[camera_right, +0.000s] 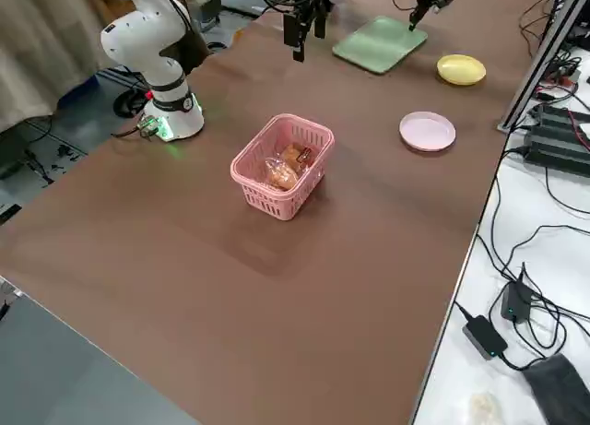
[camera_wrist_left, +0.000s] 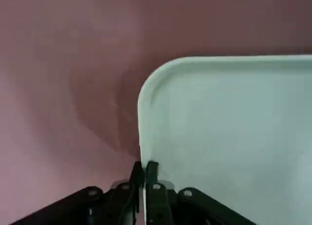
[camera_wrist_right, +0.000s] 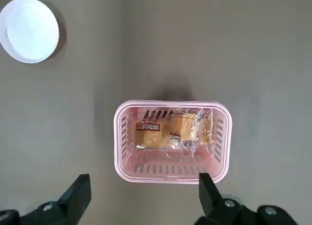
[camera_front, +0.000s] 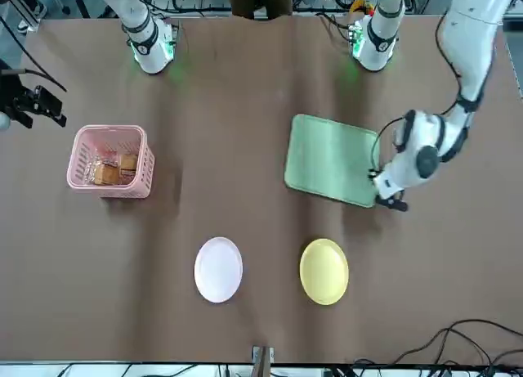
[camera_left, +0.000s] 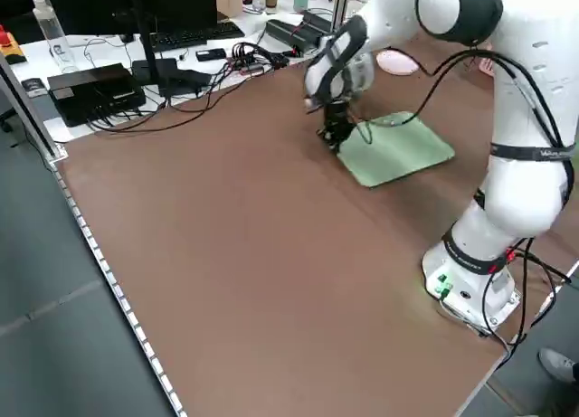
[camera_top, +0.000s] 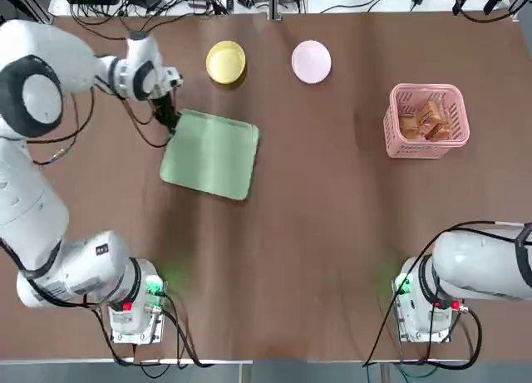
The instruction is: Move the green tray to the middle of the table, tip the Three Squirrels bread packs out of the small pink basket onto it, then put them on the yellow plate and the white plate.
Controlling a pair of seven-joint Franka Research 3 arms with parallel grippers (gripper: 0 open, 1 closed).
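Green tray (camera_top: 212, 154) on table (camera_top: 316, 233), rim pinched by left hand (camera_top: 169, 120); right hand (camera_wrist_right: 141, 198) spread wide above pink basket (camera_wrist_right: 171, 139).

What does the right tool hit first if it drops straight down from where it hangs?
Likely the small pink basket: the open right tool hangs above it, fingers straddling its near rim, bread packs inside. It hangs well above it.

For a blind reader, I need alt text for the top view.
The left claw grips the green tray by its corner, left of table centre. Yellow plate and white plate sit beyond; the pink basket holds bread packs at right.
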